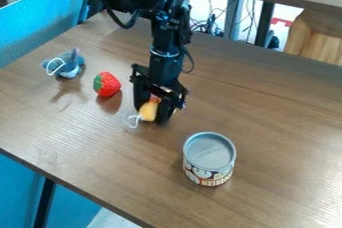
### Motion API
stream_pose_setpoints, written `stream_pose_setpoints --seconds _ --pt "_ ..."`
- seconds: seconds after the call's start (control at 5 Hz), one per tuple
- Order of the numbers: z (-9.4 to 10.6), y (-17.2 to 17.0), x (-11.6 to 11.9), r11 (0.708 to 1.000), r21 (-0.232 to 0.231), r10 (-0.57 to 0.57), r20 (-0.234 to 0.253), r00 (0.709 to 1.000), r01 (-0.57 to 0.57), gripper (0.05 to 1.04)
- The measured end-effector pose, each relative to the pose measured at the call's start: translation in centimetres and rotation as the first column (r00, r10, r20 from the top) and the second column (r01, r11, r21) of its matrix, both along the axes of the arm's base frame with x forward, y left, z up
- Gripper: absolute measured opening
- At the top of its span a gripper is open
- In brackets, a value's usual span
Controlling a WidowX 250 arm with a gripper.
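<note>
Yellow toy [148, 111] sat between the fingers of the gripper [153, 113], near mid-table, left of the can [210, 153]. Its long axis ran aslant; the end with the white string loop [134, 120] pointed to the view's lower left, the orange-red end up toward the gripper. Count: one yellow toy, one can, one strawberry [107, 85], one blue-grey toy [65, 64] on the table [100, 149]. Fingers: parted by about the yellow toy's width, clamped on its sides.
</note>
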State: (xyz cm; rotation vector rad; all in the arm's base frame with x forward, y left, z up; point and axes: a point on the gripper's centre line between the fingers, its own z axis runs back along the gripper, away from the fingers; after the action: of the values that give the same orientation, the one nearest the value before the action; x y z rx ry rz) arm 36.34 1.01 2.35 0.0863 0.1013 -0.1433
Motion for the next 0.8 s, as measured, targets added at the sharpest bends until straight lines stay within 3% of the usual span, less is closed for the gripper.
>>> stream_pose_setpoints --seconds 0.2,0.4,0.6,0.8 --pt "2.4 -0.7 -0.4 0.998 -0.034 0.064 0.091 0.994 -0.061 0.542" --pt "7.5 -3.4 0.0 0.994 -0.018 0.107 0.206 0.973 -0.106 0.49" --pt "11.4 -8.5 1.6 0.996 -0.047 0.088 0.289 0.953 -0.078 0.489" --pt "9.6 -13.0 1.6 0.996 -0.08 0.059 0.27 0.961 -0.038 0.489"
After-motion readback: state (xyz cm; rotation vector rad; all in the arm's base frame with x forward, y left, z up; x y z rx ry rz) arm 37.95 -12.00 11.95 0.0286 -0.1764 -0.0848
